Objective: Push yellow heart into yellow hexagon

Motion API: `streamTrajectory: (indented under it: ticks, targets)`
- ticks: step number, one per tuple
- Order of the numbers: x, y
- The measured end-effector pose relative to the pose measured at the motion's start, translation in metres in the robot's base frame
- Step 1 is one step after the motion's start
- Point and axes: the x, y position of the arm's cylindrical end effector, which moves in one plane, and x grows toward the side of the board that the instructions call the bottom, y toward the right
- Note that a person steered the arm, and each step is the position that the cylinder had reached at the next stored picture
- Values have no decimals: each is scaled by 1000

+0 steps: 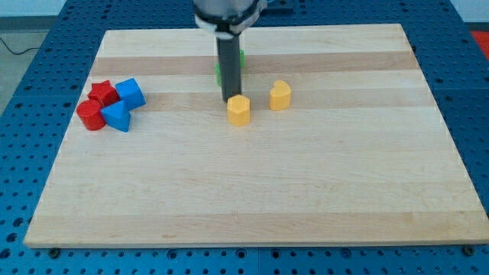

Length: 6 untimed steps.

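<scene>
The yellow hexagon (239,111) sits a little above the middle of the wooden board (252,191). The yellow heart (280,95) lies to its right and slightly higher, with a small gap between them. My tip (229,101) is down at the hexagon's upper left edge, touching it or nearly so. The dark rod rises straight from there to the view's top. The tip is well left of the heart.
A green block (241,64) is mostly hidden behind the rod, near the board's top. At the left edge is a tight cluster: two red blocks (102,93) (90,115), a blue cube (131,92) and a blue triangle (117,116).
</scene>
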Motion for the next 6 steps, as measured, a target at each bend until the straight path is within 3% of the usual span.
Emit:
streamTrajectory:
  ticks: [1,2,4,5,6]
  targets:
    - [6,-1]
    - [-31,14]
    - [-67,106]
    - [-43,114]
    - [-10,83]
